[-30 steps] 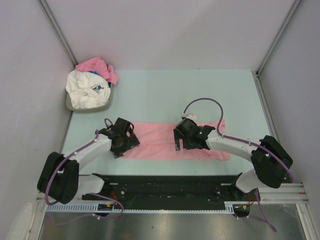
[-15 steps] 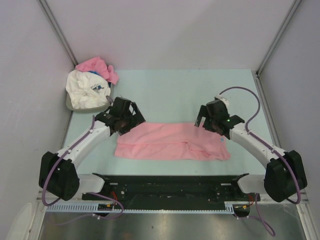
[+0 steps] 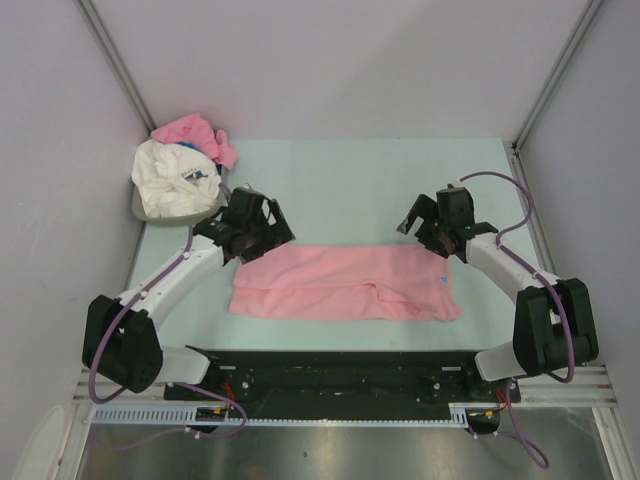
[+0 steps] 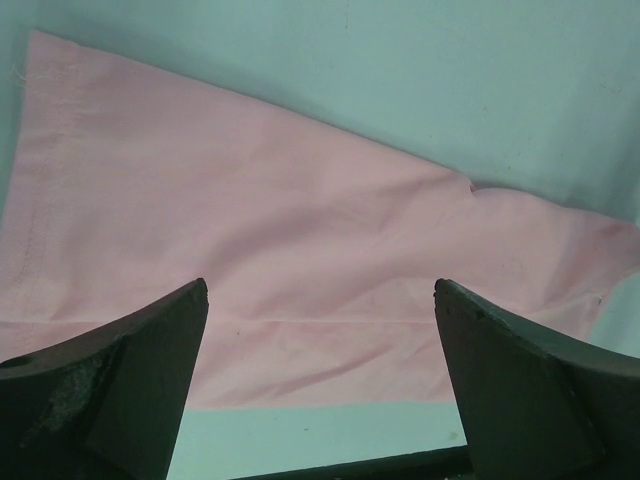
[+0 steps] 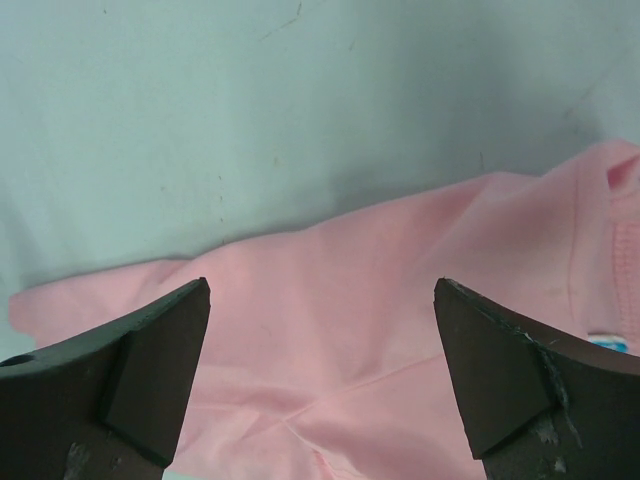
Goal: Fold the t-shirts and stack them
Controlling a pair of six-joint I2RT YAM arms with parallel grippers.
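Pink t-shirt (image 3: 345, 283) flat; left fingers (image 4: 110, 400), right fingers (image 5: 110, 390) wide open, empty, over its far corners

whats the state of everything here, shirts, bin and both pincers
flat pink t-shirt: folded into a long strip on the table, not gripped
white t-shirt: crumpled in the bin
crumpled pink t-shirt: bunched at the bin's far side
bin: heaped above its rim
left pincer: open, empty, above the strip's left end
right pincer: open, empty, above the strip's right end
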